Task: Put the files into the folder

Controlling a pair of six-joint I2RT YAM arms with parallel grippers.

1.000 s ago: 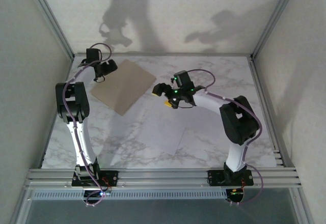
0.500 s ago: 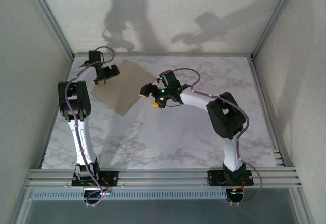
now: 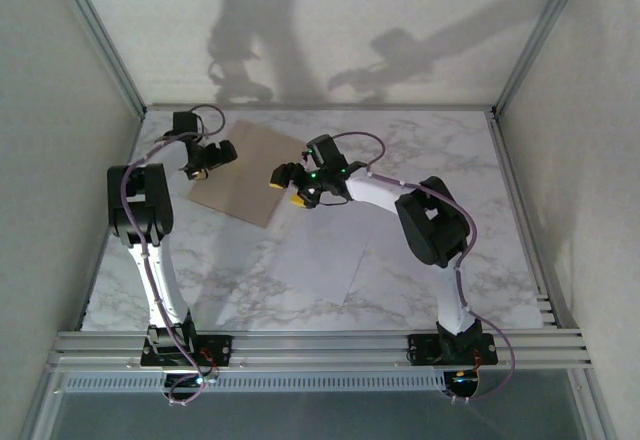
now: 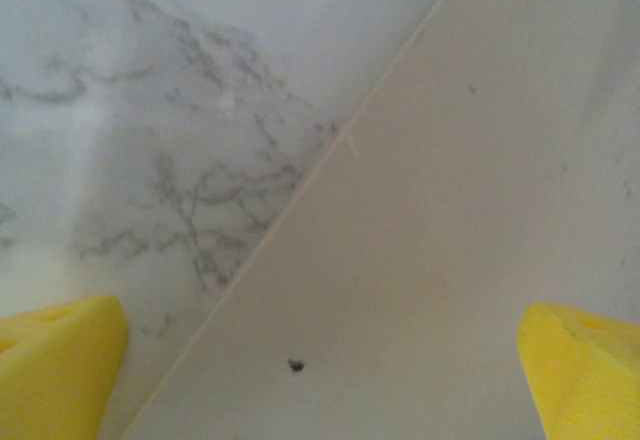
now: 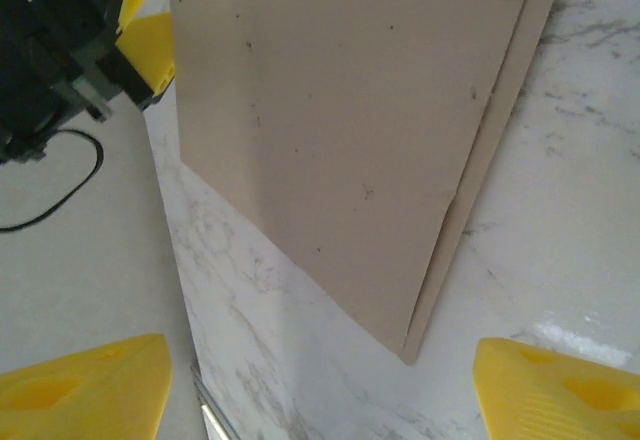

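While the folder (image 3: 245,175) lies shut near the far-left corner of the tabletop (image 3: 450,160), I see my left gripper (image 3: 212,160) spread wide over its left edge. My right gripper (image 3: 286,192), fingers apart and empty, hangs above its right edge. The files (image 3: 320,260) lie flat mid-tabletop, toward the near edge.

The white-grey marble desk (image 3: 470,160) carries a flat tan-brown cardboard folder (image 3: 245,172) on its far left part, lying at an angle. Its top cover sits slightly offset from the layer beneath. Near the middle lie thin white paper sheets (image 3: 320,258), flat, just beside the folder's near corner.
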